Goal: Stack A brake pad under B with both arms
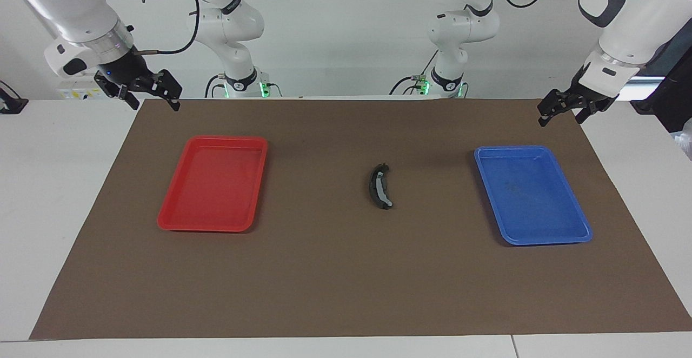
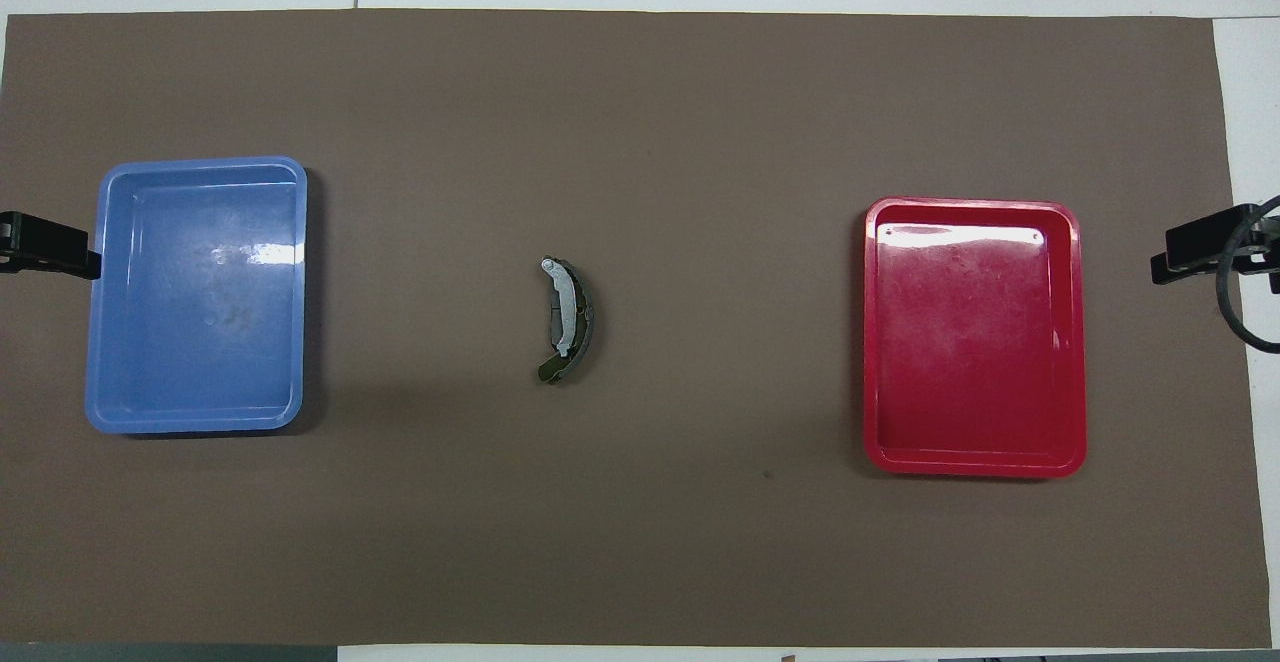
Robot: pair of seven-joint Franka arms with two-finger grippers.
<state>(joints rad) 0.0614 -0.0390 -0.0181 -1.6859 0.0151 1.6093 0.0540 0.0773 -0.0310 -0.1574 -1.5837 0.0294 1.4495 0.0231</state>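
B point(image 1: 380, 186) seemingly atop a mostly hidden A brake pad point(image 2: 583, 319); both grippers' jaws apart, empty.

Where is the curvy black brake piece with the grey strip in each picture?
Facing view: the long black crescent-shaped brake piece with a light grey strip lies on the brown mat, between the two trays.
Overhead view: the same piece lies mid-mat, again between the trays.
Shared landmark: the red plastic tray.
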